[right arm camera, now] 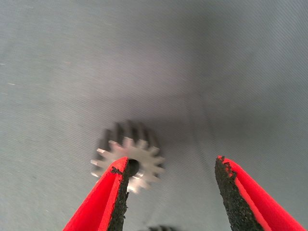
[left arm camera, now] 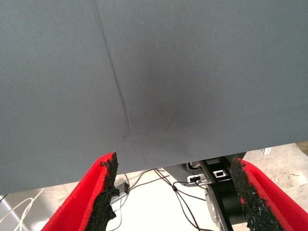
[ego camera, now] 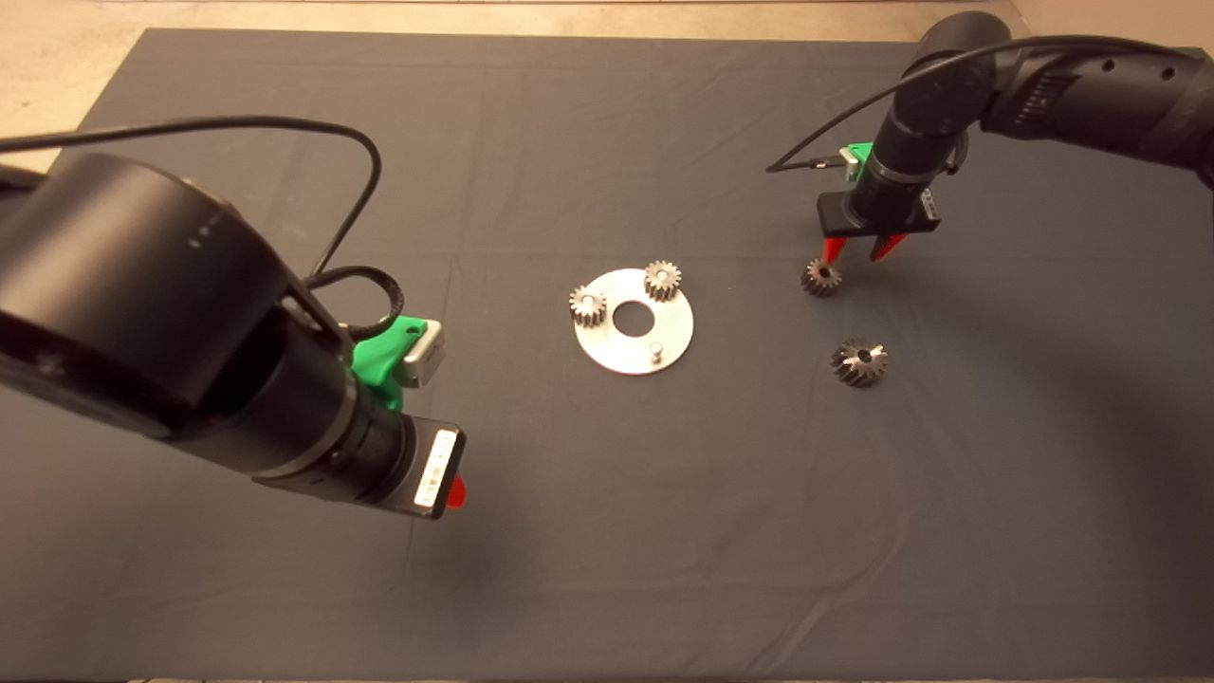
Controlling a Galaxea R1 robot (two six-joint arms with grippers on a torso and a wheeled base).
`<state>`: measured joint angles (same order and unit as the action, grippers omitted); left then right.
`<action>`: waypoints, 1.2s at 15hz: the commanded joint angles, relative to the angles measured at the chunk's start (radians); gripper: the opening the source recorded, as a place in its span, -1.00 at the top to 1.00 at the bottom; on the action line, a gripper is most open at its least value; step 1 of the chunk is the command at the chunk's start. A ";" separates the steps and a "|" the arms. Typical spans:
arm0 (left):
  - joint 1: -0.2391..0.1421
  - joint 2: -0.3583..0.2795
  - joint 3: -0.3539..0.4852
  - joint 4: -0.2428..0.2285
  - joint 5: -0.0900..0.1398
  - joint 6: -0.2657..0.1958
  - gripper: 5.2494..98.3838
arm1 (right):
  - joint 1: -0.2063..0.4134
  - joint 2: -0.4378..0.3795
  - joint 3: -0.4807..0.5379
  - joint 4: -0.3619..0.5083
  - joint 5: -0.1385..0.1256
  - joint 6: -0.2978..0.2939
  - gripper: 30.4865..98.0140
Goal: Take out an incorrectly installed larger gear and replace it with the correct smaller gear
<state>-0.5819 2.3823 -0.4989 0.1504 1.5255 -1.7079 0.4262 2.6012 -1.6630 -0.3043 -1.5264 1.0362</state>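
Smaller gear (ego camera: 820,277) (loose) beneath spread right end effector (ego camera: 861,249).

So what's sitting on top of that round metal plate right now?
The round metal plate carries two small gears on its pegs, plus one bare peg and an open centre hole. The pegs under the gears are mostly hidden.

Both gears (ego camera: 821,277) (ego camera: 860,361) loose on mat

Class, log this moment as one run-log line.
right gripper: open over small gear | large gear: on mat | plate: one pin bare | left gripper: open, idle
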 commanded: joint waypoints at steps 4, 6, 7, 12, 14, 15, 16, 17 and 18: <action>0.008 0.002 -0.004 0.020 0.122 0.002 -0.16 | -0.012 0.064 -0.004 -0.088 -0.129 0.017 0.48; 0.008 0.004 -0.002 0.020 0.122 0.001 -0.16 | -0.013 0.063 -0.004 -0.088 -0.129 0.018 0.49; 0.008 0.004 -0.003 0.020 0.122 0.002 -0.16 | -0.015 0.063 -0.003 -0.088 -0.129 0.019 0.49; 0.008 0.021 -0.005 0.020 0.122 -0.001 -0.16 | -0.010 0.046 -0.001 -0.088 -0.130 0.031 0.40; 0.008 0.022 -0.006 0.020 0.120 -0.003 -0.16 | -0.010 0.035 0.000 -0.088 -0.132 0.031 0.36; 0.008 0.022 -0.006 0.020 0.120 -0.002 -0.16 | -0.010 0.030 0.003 -0.087 -0.131 0.033 0.31; 0.008 0.022 -0.006 0.020 0.120 -0.001 -0.16 | -0.010 0.024 0.008 -0.087 -0.132 0.035 0.25; 0.010 0.024 -0.006 0.020 0.120 -0.003 -0.16 | -0.010 0.023 0.008 -0.088 -0.132 0.047 0.23; 0.014 0.025 -0.006 0.020 0.122 -0.001 -0.16 | -0.009 0.024 0.010 -0.088 -0.132 0.061 0.23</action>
<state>-0.5685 2.3987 -0.5040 0.1621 1.5255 -1.7077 0.4079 2.6421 -1.6655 -0.3704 -1.5419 1.0606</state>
